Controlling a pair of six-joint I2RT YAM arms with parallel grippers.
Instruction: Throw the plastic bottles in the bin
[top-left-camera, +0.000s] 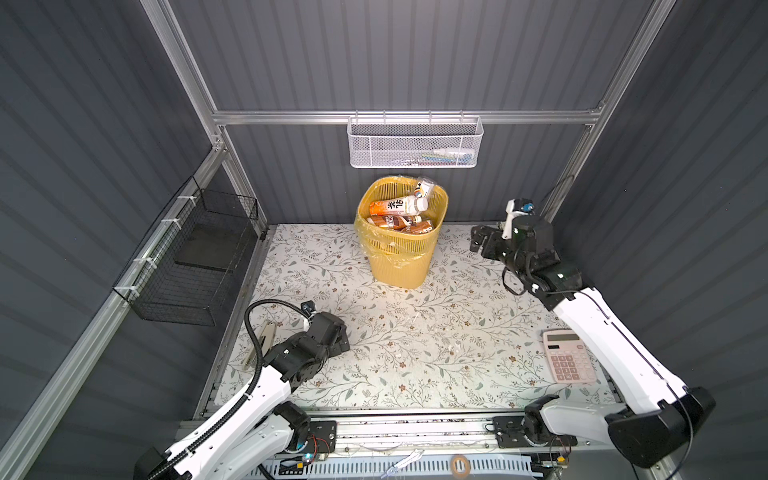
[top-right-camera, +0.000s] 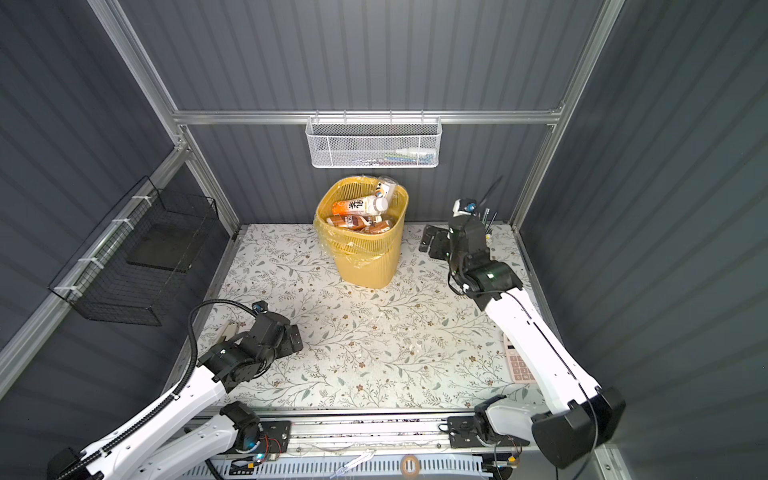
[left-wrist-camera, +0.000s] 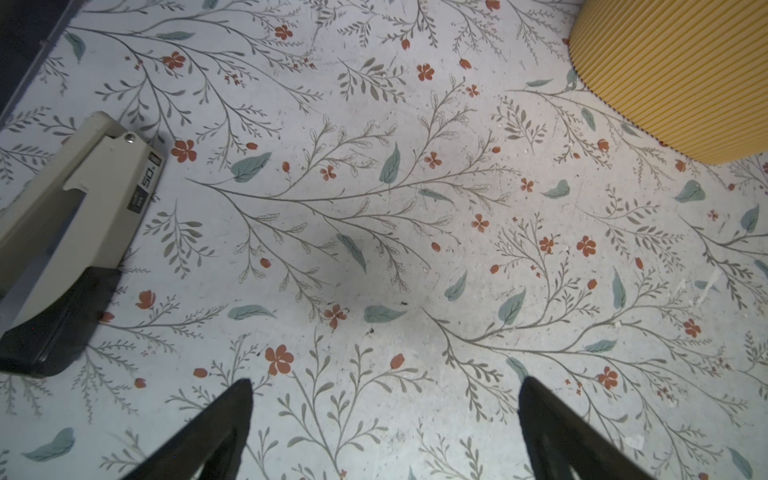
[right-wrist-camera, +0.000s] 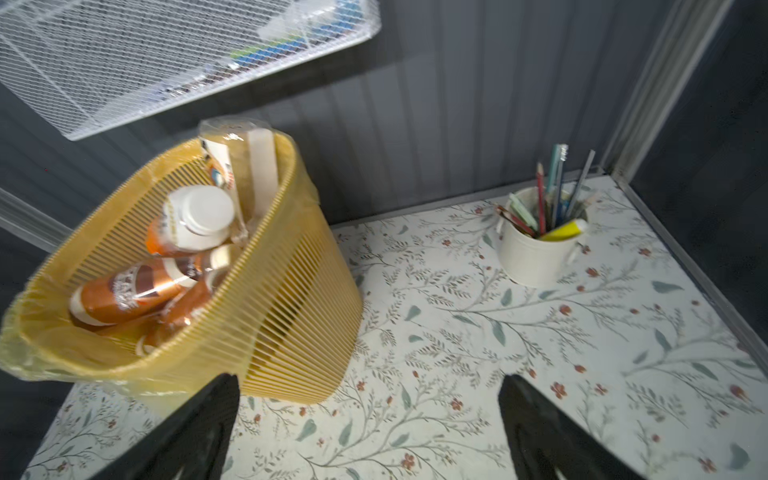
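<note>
The yellow lattice bin (top-left-camera: 399, 266) (top-right-camera: 365, 270) stands at the back middle of the floral table, lined with a clear bag. Several plastic bottles lie inside it: an orange-labelled one with a white cap (top-left-camera: 395, 205) (right-wrist-camera: 191, 220), brown-labelled ones (top-left-camera: 390, 221) (right-wrist-camera: 124, 293), and a clear one leaning at the far rim (top-left-camera: 426, 187). No bottle shows on the table. My right gripper (top-left-camera: 480, 243) (right-wrist-camera: 370, 380) hangs open and empty just right of the bin. My left gripper (top-left-camera: 344, 337) (left-wrist-camera: 384, 384) is open and empty above the tabletop at front left, with the bin's wall (left-wrist-camera: 673, 75) off to one side.
A beige stapler (left-wrist-camera: 83, 199) (top-left-camera: 259, 345) lies at the table's left edge by my left arm. A pink calculator (top-left-camera: 567, 355) sits front right. A white cup of pens (right-wrist-camera: 536, 245) stands in the back right corner. A white mesh basket (top-left-camera: 415, 143) and a black wire basket (top-left-camera: 195, 266) hang on the walls.
</note>
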